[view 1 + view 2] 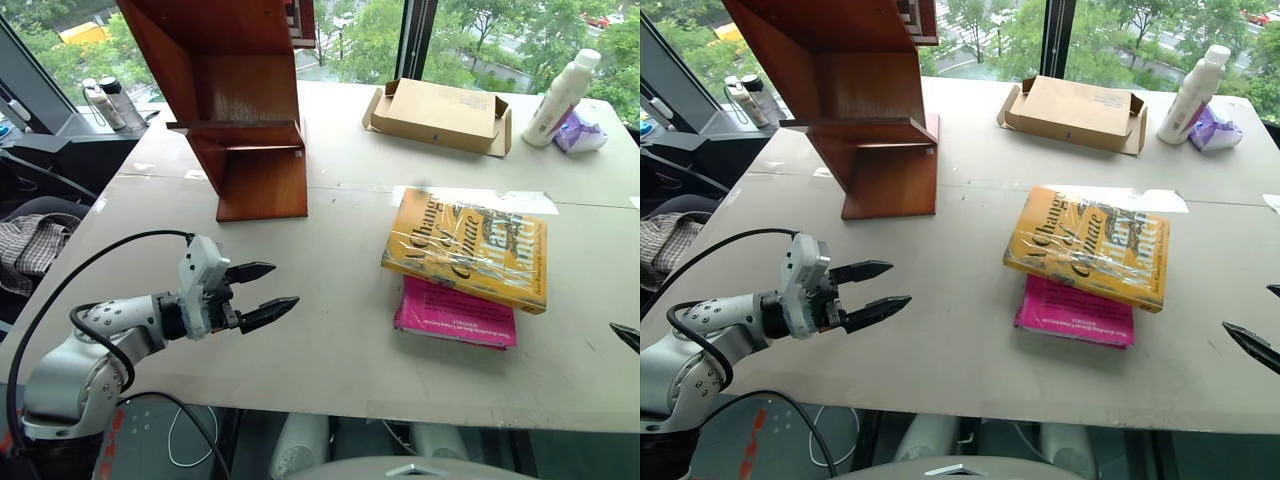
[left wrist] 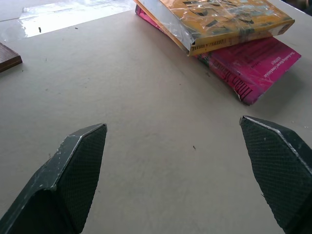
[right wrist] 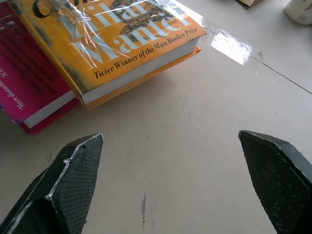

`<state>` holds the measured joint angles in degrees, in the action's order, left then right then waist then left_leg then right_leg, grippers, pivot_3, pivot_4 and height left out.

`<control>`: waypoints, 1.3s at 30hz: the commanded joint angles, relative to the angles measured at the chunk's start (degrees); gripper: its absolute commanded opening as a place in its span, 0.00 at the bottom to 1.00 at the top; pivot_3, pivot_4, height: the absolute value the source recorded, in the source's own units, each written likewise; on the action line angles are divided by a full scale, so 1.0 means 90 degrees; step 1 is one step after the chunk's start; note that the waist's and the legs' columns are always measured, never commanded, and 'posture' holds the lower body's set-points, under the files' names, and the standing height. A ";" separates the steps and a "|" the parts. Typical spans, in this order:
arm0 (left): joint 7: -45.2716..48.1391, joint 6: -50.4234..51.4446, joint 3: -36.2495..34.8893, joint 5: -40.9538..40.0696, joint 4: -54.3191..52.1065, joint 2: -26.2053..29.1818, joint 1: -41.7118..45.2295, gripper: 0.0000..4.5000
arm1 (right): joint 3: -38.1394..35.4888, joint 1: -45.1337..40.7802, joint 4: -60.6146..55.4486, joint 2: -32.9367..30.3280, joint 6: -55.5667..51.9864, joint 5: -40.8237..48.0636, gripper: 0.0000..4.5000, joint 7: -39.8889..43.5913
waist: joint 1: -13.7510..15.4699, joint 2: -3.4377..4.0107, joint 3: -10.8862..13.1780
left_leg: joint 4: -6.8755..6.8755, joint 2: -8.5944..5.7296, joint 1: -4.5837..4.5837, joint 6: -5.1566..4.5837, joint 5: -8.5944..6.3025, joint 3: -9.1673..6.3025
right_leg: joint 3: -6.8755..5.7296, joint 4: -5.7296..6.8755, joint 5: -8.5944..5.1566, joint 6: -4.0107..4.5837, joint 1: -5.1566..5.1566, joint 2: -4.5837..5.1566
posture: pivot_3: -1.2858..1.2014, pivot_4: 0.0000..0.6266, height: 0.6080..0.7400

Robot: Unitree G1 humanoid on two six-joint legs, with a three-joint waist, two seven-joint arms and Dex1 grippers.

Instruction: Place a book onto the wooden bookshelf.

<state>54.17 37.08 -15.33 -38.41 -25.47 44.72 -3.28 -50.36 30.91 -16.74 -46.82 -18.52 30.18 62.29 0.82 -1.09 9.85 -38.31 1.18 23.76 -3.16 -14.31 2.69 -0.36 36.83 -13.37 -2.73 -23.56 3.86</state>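
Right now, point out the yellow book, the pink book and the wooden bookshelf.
yellow book (image 1: pixel 470 248), left eye view, middle of its wrapped cover.
pink book (image 1: pixel 455 318), left eye view, the cover strip showing below the yellow one.
wooden bookshelf (image 1: pixel 880 95), right eye view, its back panel.

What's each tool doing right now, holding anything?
Left tool: open, empty, above the table.
Right tool: open, empty, near the yellow book.

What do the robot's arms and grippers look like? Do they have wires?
The left arm is smooth, rounded silver-grey metal with black joint rings, and a thin black cable loops over it. A pale grey box sits at its wrist. The left gripper and right gripper each have two pointed black fingers with finely textured inner faces.
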 commanded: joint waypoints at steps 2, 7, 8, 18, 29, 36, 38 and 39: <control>-0.0161 0.0097 0.0068 -0.0337 -0.0269 -0.0083 0.0542 1.00 | 0.0215 -0.0530 -0.0295 -0.0065 -0.0152 -0.0072 0.98 -0.0643 | 0.0001 -0.0004 0.0001 | 0.0000 0.0000 0.0000 0.0000 0.0000 0.0000 | 0.0000 0.0000 0.0000 0.0000 0.0000 -0.0001 | 0.52 0.24 1.00; -0.0153 0.0131 0.0312 -0.0435 -0.0457 -0.0083 0.1064 1.00 | 0.0695 -0.1320 -0.1053 -0.0350 -0.0837 -0.0542 0.98 -0.1765 | -0.0005 0.0015 -0.0008 | -0.0009 -0.0005 -0.0004 -0.0001 0.0002 0.0008 | 0.0010 0.0008 0.0004 -0.0002 0.0003 -0.0026 | 0.52 0.24 1.00; -0.0098 0.0088 0.0382 -0.0398 -0.0491 -0.0029 0.1123 1.00 | 0.0812 -0.1491 -0.1147 -0.0553 -0.1264 -0.0422 0.98 -0.1845 | -0.0004 0.0015 -0.0008 | -0.0008 -0.0005 -0.0003 -0.0001 0.0002 0.0007 | 0.0009 0.0010 0.0003 -0.0002 0.0002 -0.0027 | 0.52 0.24 1.00; 0.0281 -0.0194 0.0834 -0.0344 -0.0835 0.0222 0.1346 1.00 | 0.3137 -0.3275 -0.1445 -0.2085 -0.4131 -0.0749 0.02 -0.3219 | 0.0002 0.0013 -0.0007 | -0.0005 -0.0006 0.0004 -0.0001 0.0002 0.0006 | 0.0005 0.0006 0.0001 -0.0002 -0.0001 -0.0031 | 0.52 0.24 1.00; 0.0017 -0.0338 0.0860 -0.0302 -0.1074 0.0116 0.1032 1.00 | 0.4879 -0.4272 -0.1341 -0.2493 -0.4366 -0.1309 0.01 -0.2956 | -0.0015 0.0013 -0.0006 | -0.0007 -0.0006 0.0004 -0.0001 0.0002 0.0008 | 0.0007 0.0003 0.0001 -0.0005 -0.0003 -0.0035 | 0.52 0.24 1.00; -0.0154 -0.0400 0.0826 -0.0328 -0.1167 0.0093 0.0831 1.00 | 0.5380 -0.4811 -0.1545 -0.2094 -0.4678 -0.1211 0.01 -0.2860 | -0.0009 0.0012 -0.0007 | -0.0006 -0.0002 0.0003 0.0000 0.0002 0.0005 | 0.0005 0.0004 0.0001 -0.0005 -0.0003 -0.0039 | 0.52 0.24 1.00; -0.0174 -0.0426 0.0816 -0.0329 -0.1178 0.0089 0.0775 1.00 | 0.5563 -0.4889 -0.1572 -0.1987 -0.4700 -0.1244 0.01 -0.2877 | -0.0010 0.0012 -0.0006 | -0.0006 -0.0002 0.0005 0.0000 0.0002 0.0006 | 0.0005 0.0004 0.0001 -0.0005 -0.0003 -0.0038 | 0.52 0.24 1.00; -0.0187 -0.0432 0.0809 -0.0330 -0.1180 0.0087 0.0751 1.00 | 0.5619 -0.4929 -0.1597 -0.1914 -0.4717 -0.1234 0.01 -0.2883 | -0.0010 0.0012 -0.0006 | -0.0006 -0.0002 0.0004 0.0000 0.0002 0.0007 | 0.0005 0.0004 0.0001 -0.0005 -0.0002 -0.0038 | 0.52 0.24 1.00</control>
<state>52.74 34.39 -6.68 -41.12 -33.50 45.61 3.87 0.12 -12.52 -29.39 -64.41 -60.71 19.37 36.48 0.73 -0.98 9.80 -38.36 1.16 23.80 -3.17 -14.29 2.74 -0.31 36.86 -13.36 -2.77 -23.58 3.53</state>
